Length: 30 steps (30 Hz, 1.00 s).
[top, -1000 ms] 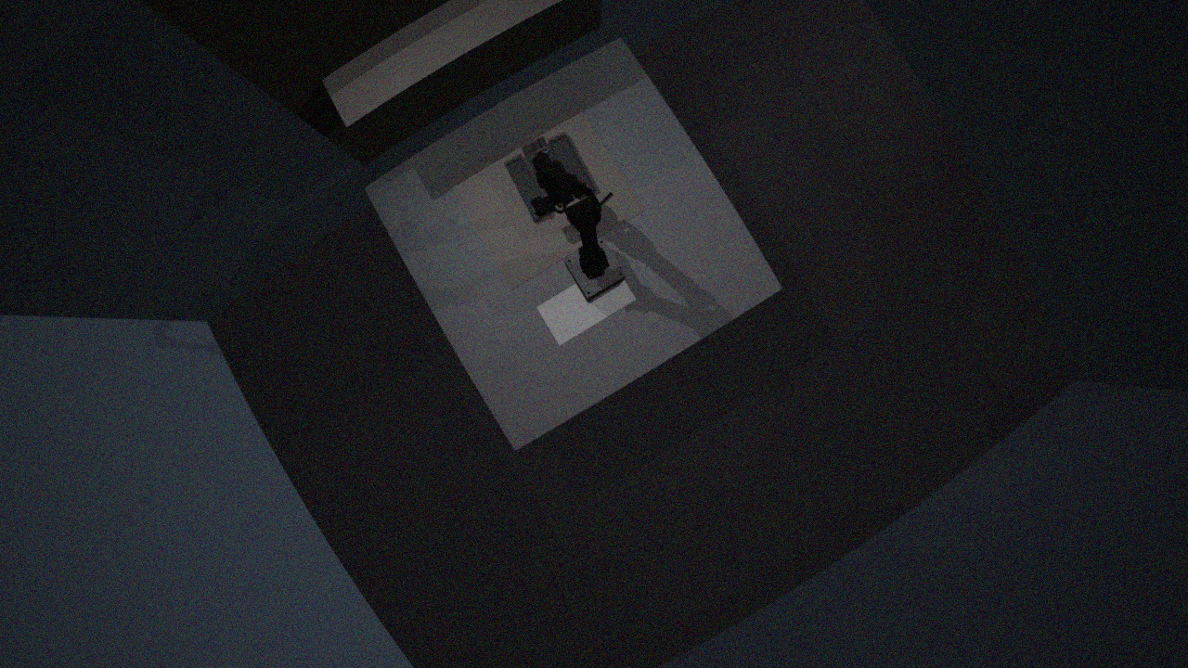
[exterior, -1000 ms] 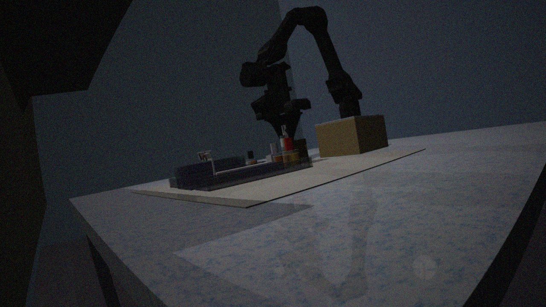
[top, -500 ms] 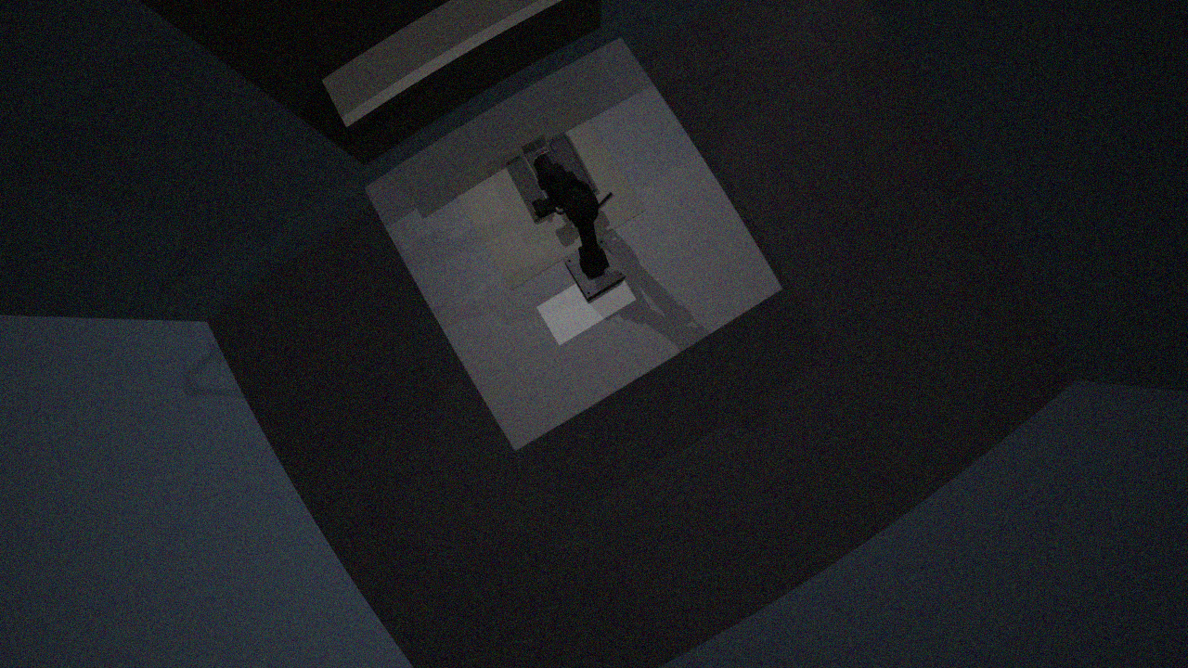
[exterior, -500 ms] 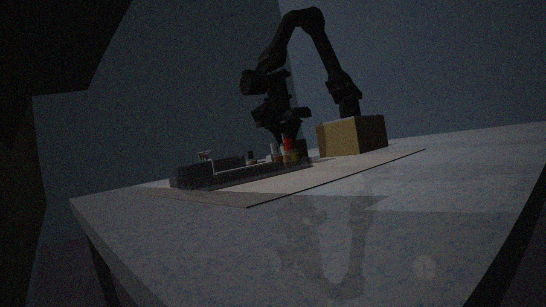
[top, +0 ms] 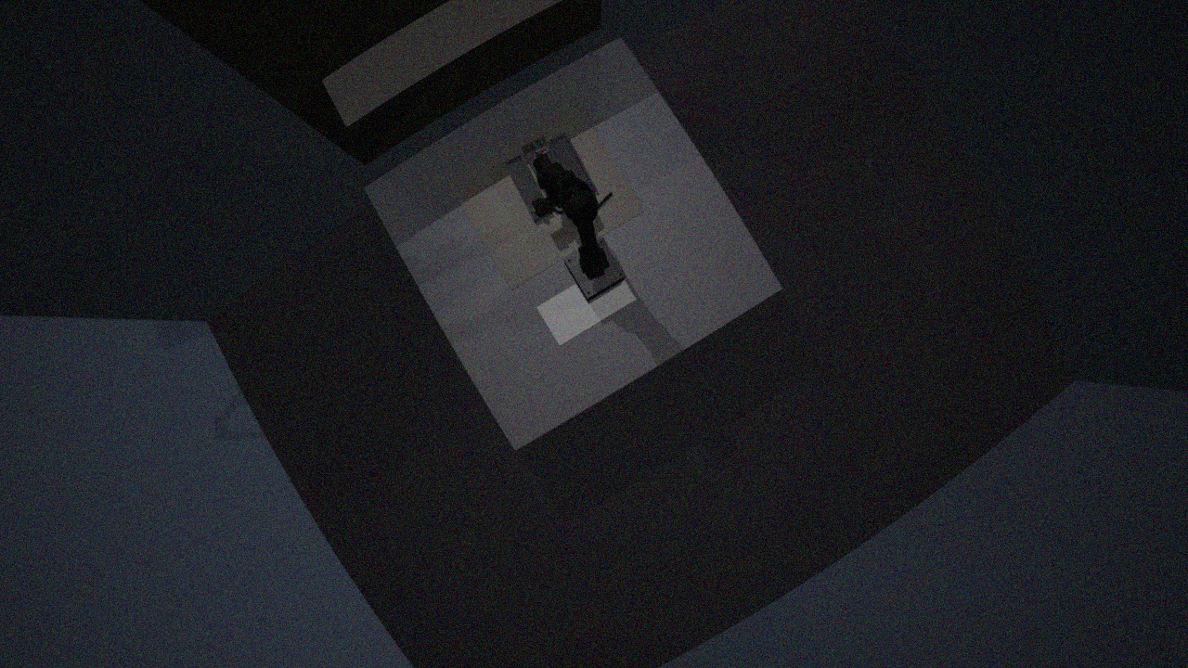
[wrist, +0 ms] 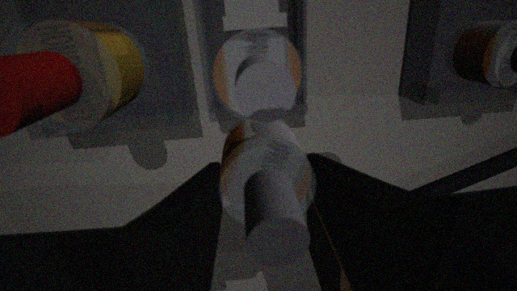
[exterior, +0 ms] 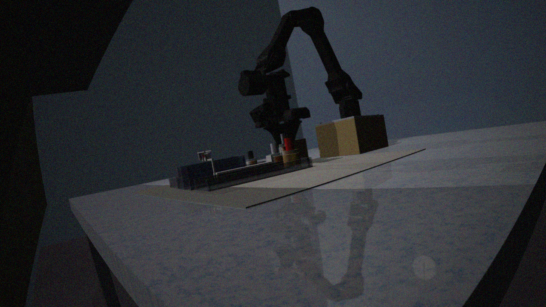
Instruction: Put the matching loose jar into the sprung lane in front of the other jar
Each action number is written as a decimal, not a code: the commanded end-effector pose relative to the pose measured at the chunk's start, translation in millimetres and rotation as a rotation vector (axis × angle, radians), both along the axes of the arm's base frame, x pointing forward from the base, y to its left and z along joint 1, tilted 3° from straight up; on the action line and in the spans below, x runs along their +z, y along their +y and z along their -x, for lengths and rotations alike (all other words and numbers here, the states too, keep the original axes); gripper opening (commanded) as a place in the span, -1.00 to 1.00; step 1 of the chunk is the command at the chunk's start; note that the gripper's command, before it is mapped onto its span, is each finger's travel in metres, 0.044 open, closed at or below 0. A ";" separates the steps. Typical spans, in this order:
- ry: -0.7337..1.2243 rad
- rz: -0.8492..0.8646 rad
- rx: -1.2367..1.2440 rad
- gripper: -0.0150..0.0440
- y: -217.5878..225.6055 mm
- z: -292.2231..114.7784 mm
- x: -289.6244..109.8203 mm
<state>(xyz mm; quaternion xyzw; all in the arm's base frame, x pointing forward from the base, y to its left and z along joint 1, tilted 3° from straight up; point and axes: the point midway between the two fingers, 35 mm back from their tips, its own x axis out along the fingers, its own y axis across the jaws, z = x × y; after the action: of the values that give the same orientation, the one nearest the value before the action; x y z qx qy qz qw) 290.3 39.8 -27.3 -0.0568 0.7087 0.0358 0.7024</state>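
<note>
My gripper is shut on a jar with an orange band, a pale top and a tall pale knob. The held jar is roughly upright, just in front of the sprung lane's open end in the wrist view; whether its base is above the lane floor or on it I cannot tell. A matching jar stands in the narrow middle lane against the white pusher plate. The two jars look very close; any gap between them is hidden. The low front stop is hidden or too dark to make out.
A red-knobbed jar with a yellow band stands in the wide lane on the left. A black-knobbed jar stands in the lane on the right. A dark block stands near the gripper. The arm rises from a cardboard-coloured box.
</note>
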 end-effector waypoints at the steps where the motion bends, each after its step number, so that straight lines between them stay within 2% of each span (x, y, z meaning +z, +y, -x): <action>1: 0.001 0.004 0.005 -0.49 -0.3 -2.3 -0.5; 30: 0.001 0.004 0.005 -0.49 1.1 -12.0 -1.0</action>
<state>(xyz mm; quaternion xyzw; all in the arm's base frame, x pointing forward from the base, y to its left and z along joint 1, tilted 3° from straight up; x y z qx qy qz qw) 293.6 40.2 -29.9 -0.0577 0.7171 0.0351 0.6937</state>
